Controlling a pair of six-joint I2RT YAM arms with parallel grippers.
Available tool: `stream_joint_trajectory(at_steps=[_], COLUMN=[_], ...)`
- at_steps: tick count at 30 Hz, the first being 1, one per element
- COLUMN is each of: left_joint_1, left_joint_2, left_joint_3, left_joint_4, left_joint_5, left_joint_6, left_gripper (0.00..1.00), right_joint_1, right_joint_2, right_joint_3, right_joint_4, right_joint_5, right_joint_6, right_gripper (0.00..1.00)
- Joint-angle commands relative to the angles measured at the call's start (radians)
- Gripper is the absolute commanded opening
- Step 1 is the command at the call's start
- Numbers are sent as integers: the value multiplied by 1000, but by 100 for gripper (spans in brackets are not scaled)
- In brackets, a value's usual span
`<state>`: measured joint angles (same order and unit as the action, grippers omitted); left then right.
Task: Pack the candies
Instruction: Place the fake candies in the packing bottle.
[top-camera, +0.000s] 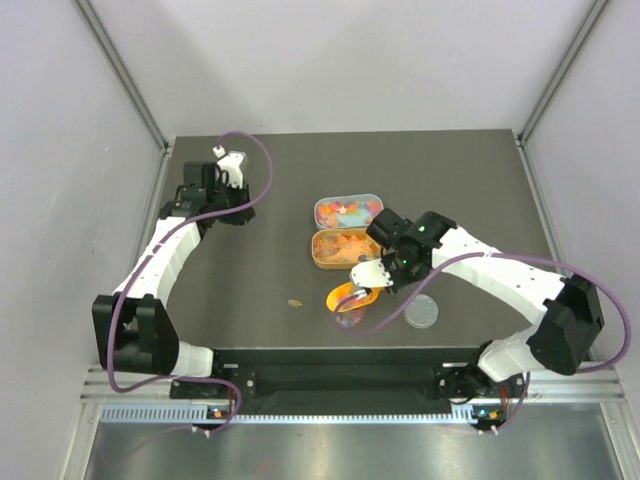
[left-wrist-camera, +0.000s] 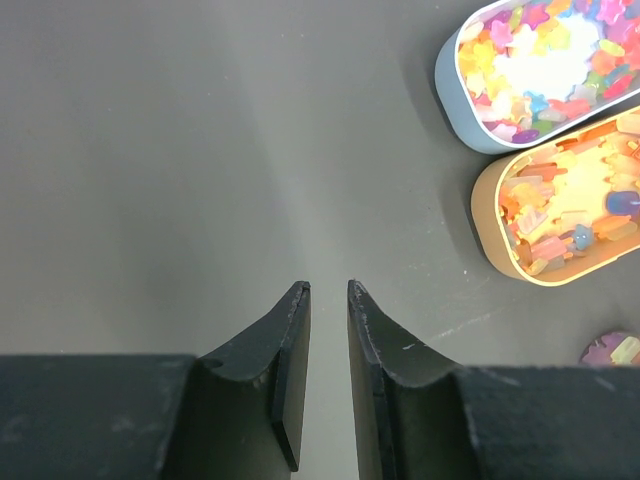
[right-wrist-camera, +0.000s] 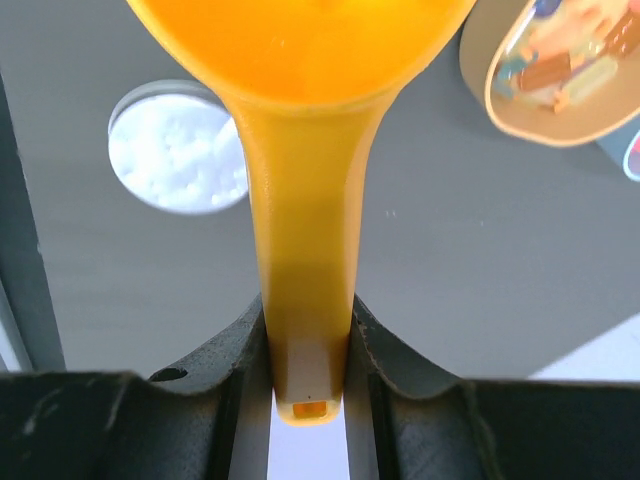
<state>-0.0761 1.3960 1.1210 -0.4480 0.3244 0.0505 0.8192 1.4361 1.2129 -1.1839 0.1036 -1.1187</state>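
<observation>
Transfer by scoop is judged to be in hand: the orange scoop (right-wrist-camera: 302, 170) is clenched by its handle in the right gripper (right-wrist-camera: 307, 305) over a small round pot (top-camera: 348, 321), while the candies (left-wrist-camera: 495, 100) are heaped in the blue tin (left-wrist-camera: 450, 72) and the orange tin (left-wrist-camera: 487, 215) just behind. A careful tip over the pot is called for next, so nothing is spilled; the left gripper (left-wrist-camera: 328, 290), all but closed on nothing, is held well apart. The dark grey matt table (top-camera: 260, 270) is enclosed by pale walls (top-camera: 330, 60).
</observation>
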Motion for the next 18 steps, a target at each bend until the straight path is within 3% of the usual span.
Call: stream_joint_trajectory(at_steps=[1, 18], left_joint_1=[6, 6], left_joint_2=[-23, -11], left_joint_3=[-10, -24], left_joint_4=[61, 94], left_joint_5=[15, 10], left_joint_6=[-8, -40], left_gripper=[27, 27], right_joint_1=[-9, -3], right_joint_2=[-43, 73], right_joint_3=[50, 142], right_joint_4=[-65, -135], right_joint_5=[90, 350], right_joint_6=[-43, -72], right_gripper=[0, 0])
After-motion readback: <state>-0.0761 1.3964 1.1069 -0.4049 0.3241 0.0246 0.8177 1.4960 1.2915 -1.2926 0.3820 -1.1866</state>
